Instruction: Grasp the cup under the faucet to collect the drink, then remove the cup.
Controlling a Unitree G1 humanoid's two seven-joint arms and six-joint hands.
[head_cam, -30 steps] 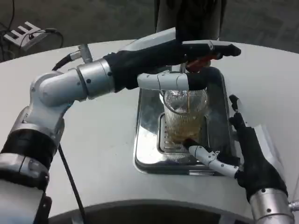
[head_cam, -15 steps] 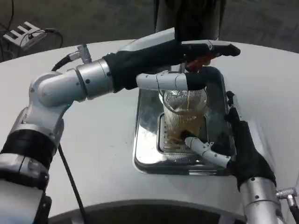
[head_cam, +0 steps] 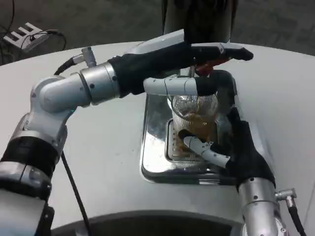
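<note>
A clear ribbed cup stands on the grille of a steel drip tray, partly filled with brown drink. A thin brown stream falls into it from the faucet above. My left hand reaches over the cup and presses on the red faucet lever, with one finger stretched across the cup's rim. My right hand is at the cup's right side, fingers spread around its lower part; whether they touch the glass is unclear.
The dark dispenser column rises behind the tray. A grey cable and a white connector lie at the far left. The white table curves away at its front edge.
My right hand has moved left from the tray's right front corner to the cup's side. The drink level in the cup has risen a little. The left hand has stayed on the lever.
</note>
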